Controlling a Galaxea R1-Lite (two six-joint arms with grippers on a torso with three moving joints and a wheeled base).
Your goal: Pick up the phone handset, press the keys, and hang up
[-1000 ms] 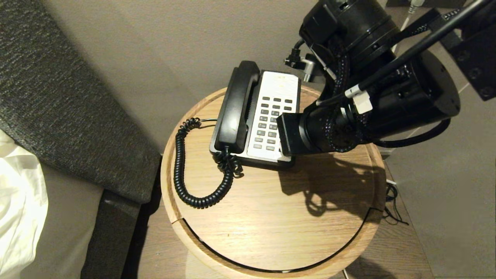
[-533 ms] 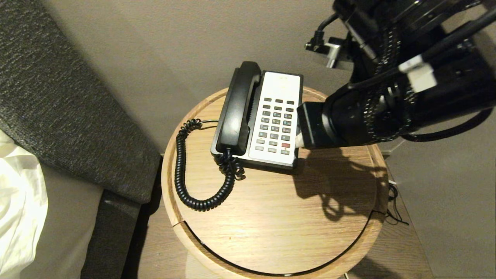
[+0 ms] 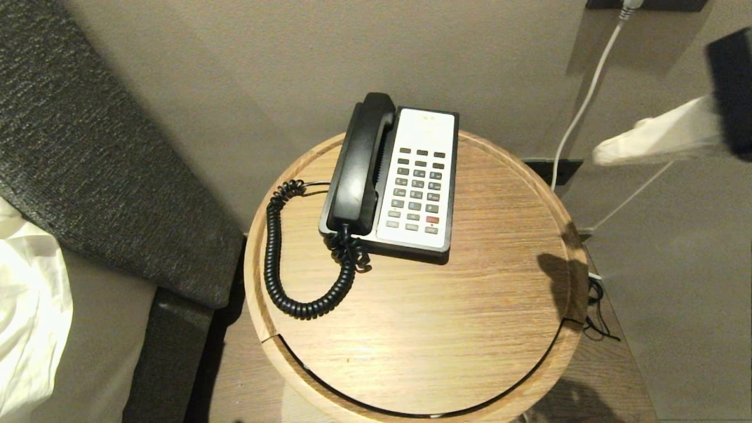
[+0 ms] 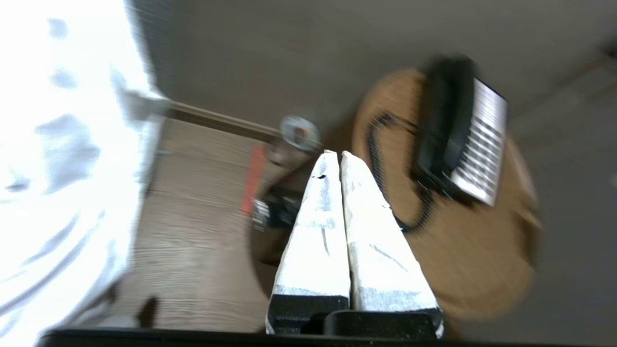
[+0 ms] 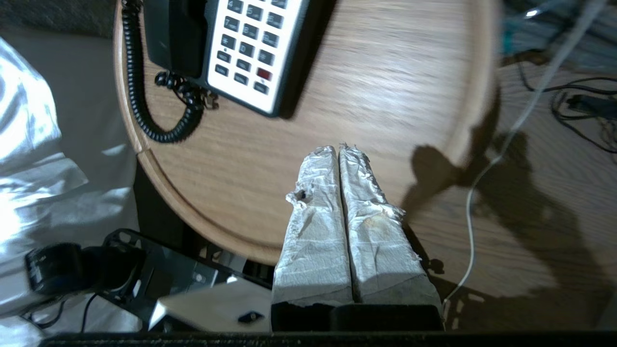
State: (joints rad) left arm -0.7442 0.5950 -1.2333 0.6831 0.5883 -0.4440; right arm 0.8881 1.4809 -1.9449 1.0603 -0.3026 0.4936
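Handset (image 3: 359, 164) rests in its cradle on the left side of the phone base (image 3: 418, 176), coiled cord (image 3: 282, 258) looping onto the round wooden table (image 3: 446, 329). Nothing lifted, no key being pressed — whether the lift and keypress are done or yet to come cannot be told.

Right gripper (image 5: 338, 150) hangs off the table's right side, clear of the phone, jaws closed, empty. Left gripper (image 4: 336, 155) off to the bed side, jaws closed, empty.

Key legends too small to read — no brand visible.
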